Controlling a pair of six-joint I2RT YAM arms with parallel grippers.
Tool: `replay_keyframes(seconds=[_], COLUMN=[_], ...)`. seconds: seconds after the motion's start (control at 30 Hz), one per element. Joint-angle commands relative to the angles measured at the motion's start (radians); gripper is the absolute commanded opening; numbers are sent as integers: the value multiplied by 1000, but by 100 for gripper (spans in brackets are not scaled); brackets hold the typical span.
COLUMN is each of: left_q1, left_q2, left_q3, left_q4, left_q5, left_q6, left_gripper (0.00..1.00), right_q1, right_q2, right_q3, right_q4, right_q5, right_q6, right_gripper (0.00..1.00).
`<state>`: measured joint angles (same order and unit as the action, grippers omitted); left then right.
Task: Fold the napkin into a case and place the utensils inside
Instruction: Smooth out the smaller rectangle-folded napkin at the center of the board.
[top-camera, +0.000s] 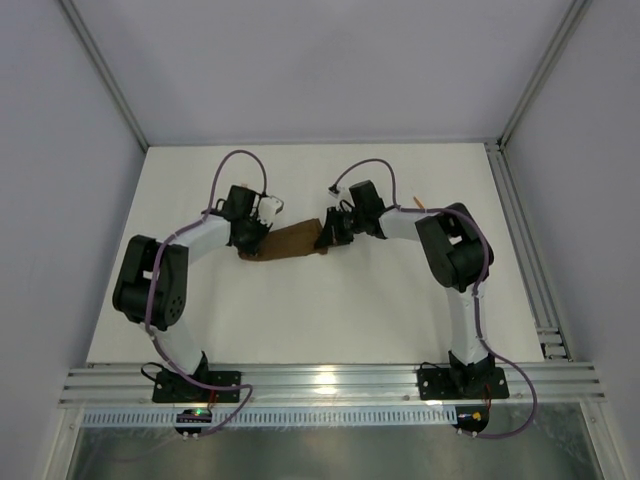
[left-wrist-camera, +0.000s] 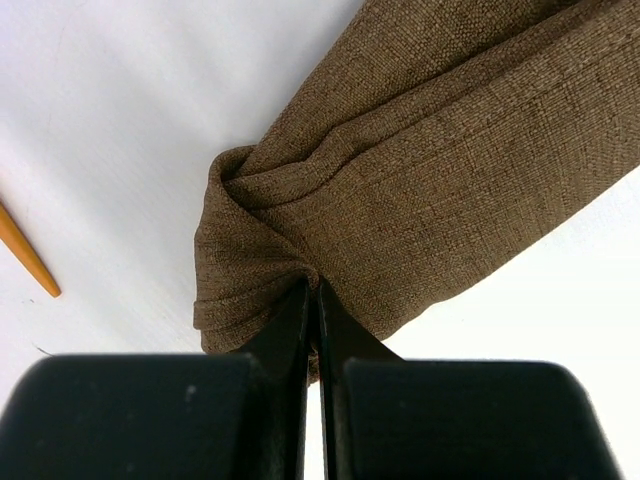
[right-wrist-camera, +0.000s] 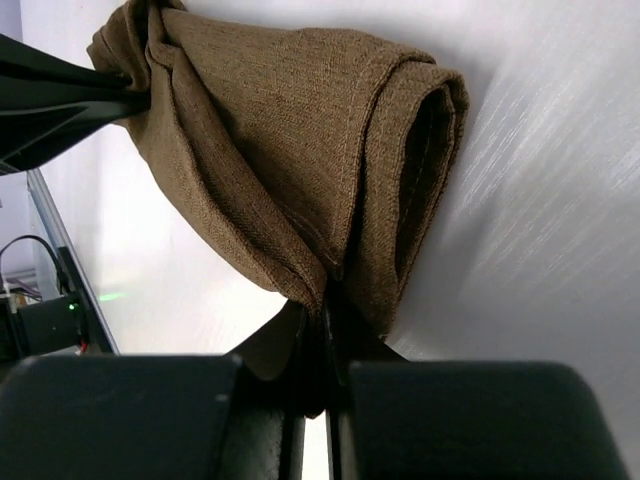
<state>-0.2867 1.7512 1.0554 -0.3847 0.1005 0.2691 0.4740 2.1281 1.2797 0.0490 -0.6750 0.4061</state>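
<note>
The left gripper (top-camera: 252, 240), jaws clenched, holds the bunched napkin (top-camera: 290, 243) at its 9 o'clock end; the right gripper (top-camera: 326, 238) likewise clamps the 3 o'clock end.

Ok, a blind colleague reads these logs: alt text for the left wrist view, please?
A folded, bunched dark brown napkin over a white table, its near edge pinched between the left arm's closed black jaws at bottom centre. The end of an orange utensil shows at the left edge, apart from the cloth.
</note>
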Motion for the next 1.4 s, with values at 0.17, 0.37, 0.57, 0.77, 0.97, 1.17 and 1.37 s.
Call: replay_keyframes(seconds=[0.17,0.37,0.57,0.77,0.97,1.17,1.37], left_q1=[12,12,12,-3,-72,-109,-129], left_q2=[-13,-82,-168,-101,255,387,366], left_q3=[-70,-52,87,309,602,678,563], left_q4=[-57,-163,-278,-261,-260,-249,-201], left_q5=[-29,86,157,185,71,168,217], left_q6=[85,143,150,64,-30,-31,-30], left_gripper=[0,23,48,56,41,43,44], right_q1=[-21,5,5,5,6,11,11], right_q2=[-5,-33,-23,-19,-17,-20,-36], right_q3=[96,67,106,124,142,142,135], right_q4=[-153,-178,-221,-255,-264,-253,-258], right_q5=[26,32,38,26,6,5,74], right_q6=[-39,-52,-81,-128,-147,-144,-130], right_gripper=[13,15,15,15,18,22,36])
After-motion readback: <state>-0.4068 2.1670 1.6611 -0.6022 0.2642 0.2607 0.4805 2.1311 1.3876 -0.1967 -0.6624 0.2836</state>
